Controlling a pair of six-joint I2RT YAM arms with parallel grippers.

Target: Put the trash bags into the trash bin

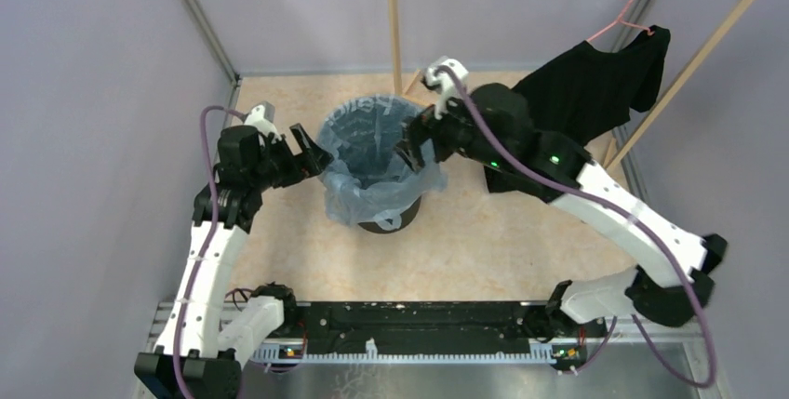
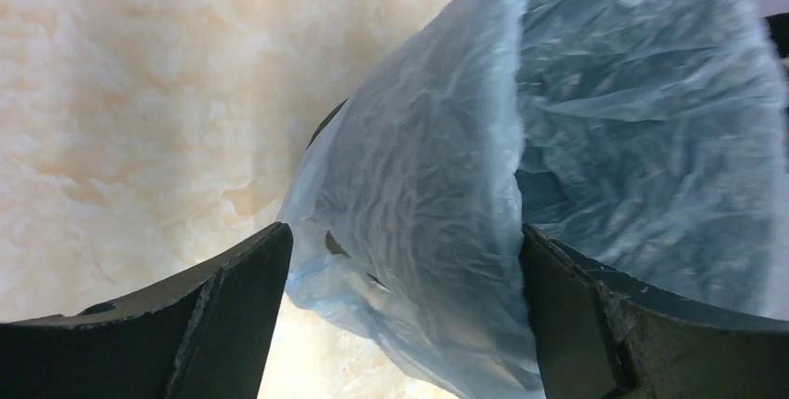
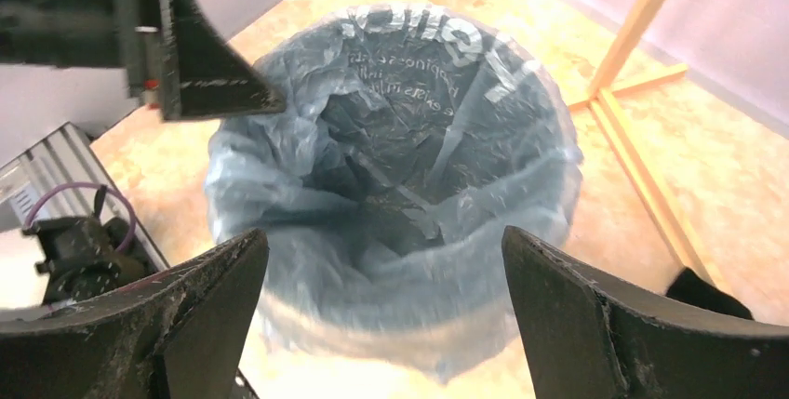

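Note:
The pale blue trash bag (image 1: 372,180) lines the round black trash bin (image 1: 389,220), its film folded over the rim and hanging down the sides. White print shows on the bag's far side (image 3: 419,41). My left gripper (image 1: 312,152) is open at the bin's left rim, its jaws astride the bag's overhang (image 2: 419,232) without closing on it. My right gripper (image 1: 419,143) is open just above the bin's right rim, looking down into the lined bin (image 3: 391,185). The bin's base shows under the film (image 2: 327,125).
A wooden clothes rack (image 1: 395,18) stands behind the bin, with a black T-shirt (image 1: 595,92) on a pink hanger at the right. Its wooden foot (image 3: 642,176) lies on the floor right of the bin. Purple walls close in the marbled floor.

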